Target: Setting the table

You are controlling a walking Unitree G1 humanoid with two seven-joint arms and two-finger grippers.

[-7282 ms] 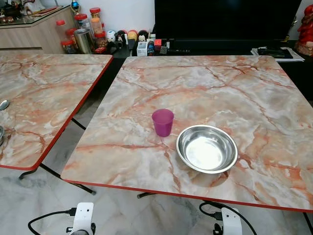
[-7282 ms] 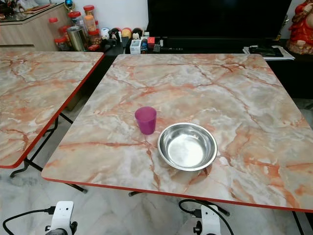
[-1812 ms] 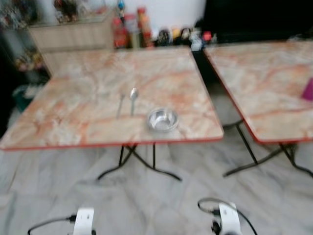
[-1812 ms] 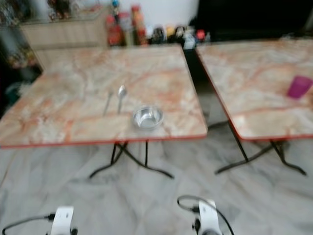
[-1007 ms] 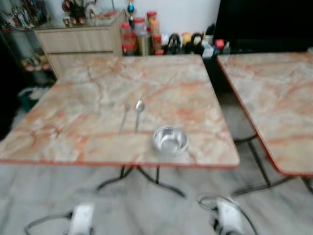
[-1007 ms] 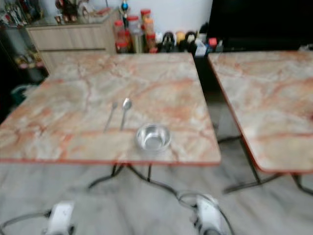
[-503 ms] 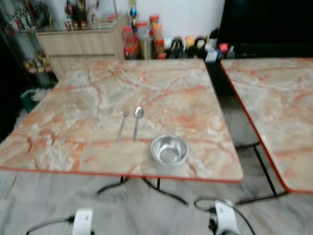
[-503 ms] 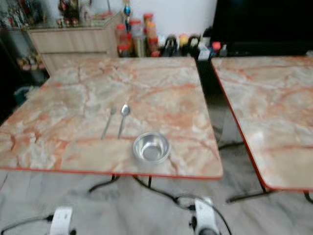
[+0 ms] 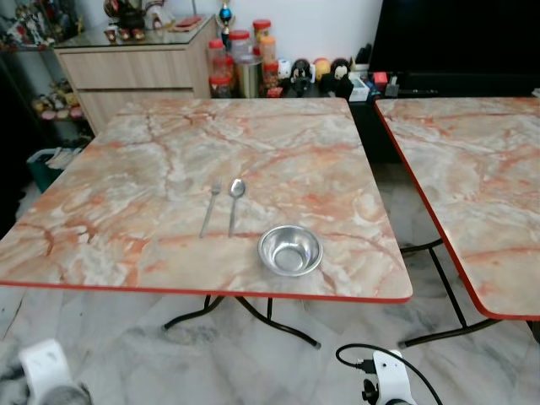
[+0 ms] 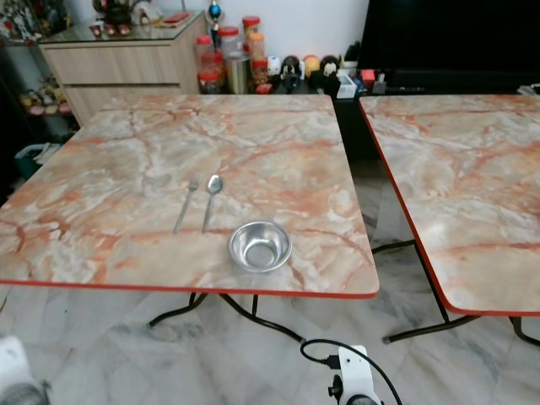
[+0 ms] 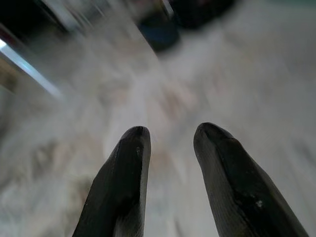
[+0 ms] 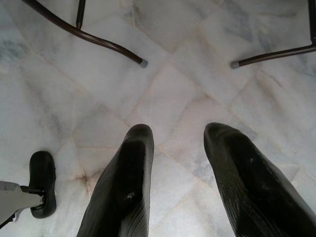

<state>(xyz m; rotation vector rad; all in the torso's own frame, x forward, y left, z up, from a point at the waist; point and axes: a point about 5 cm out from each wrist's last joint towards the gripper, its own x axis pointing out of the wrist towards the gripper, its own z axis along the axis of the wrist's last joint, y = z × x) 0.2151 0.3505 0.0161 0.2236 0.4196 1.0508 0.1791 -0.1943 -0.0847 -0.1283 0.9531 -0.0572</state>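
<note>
I face the marble table [image 9: 126,160], where fork [image 9: 210,210], spoon [image 9: 234,202] and steel bowl [image 9: 290,250] await pickup; left gripper [image 11: 168,136] and right gripper [image 12: 177,133] hang low, parted, empty.

fork [image 9: 210,208] left of spoon [image 9: 234,202], bowl [image 9: 290,251] nearer

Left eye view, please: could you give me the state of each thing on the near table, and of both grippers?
Steel bowl: upright, empty, near the front edge of the table.
Spoon: lying flat, bowl end away from the robot.
Fork: lying flat beside the spoon, apart from it.
Left gripper: open, empty.
Right gripper: open, empty, over the floor.
</note>
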